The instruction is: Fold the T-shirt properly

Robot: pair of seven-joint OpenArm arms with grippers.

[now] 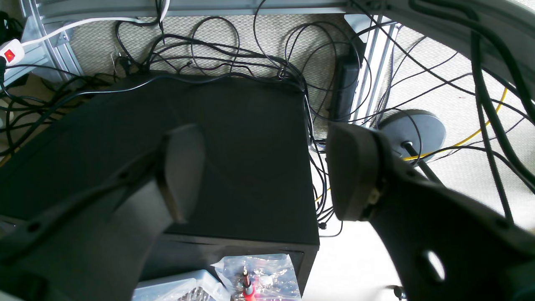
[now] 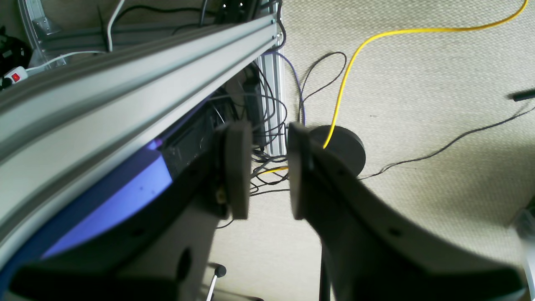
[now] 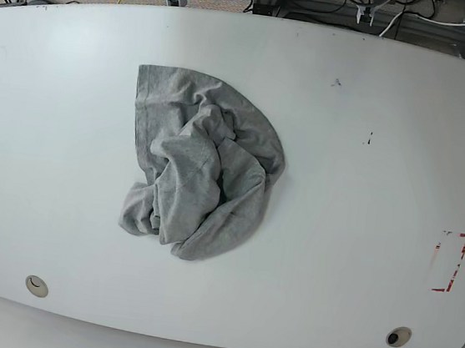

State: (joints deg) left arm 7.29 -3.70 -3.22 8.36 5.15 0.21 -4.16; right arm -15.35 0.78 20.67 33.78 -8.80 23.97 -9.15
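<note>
Left gripper [image 1: 263, 175] was spread wide, nothing between the jaws, hanging off the table over a black box [image 1: 234, 159] and a mess of cables [image 1: 217, 58] on the carpet. Right gripper [image 2: 269, 171] had its jaws a narrow gap apart, also empty, pointed at the floor beside an aluminium rail [image 2: 138, 88], with a yellow cable [image 2: 347, 79] and a round stand base [image 2: 347, 150] past the fingertips. Both arms showed only in part, at the top edge of the base view; both sat parked away from the work.

T-shirt [image 3: 199, 170] lay crumpled in a heap on the white table [image 3: 357, 264], left of centre in the base view, well apart from every edge. One hem-like straight edge ran down its left side; the rest was bunched and folded over itself, sleeves and neck not tellable. No lettering visible.

Step judged: the very start, nothing folded yet. Next move likely calls for both arms to come in over the table, pinch two separate points on the outer edge of the heap and pull apart to spread it flat before any fold. Risk: grabbing two layers at once in the bunched middle.
</note>
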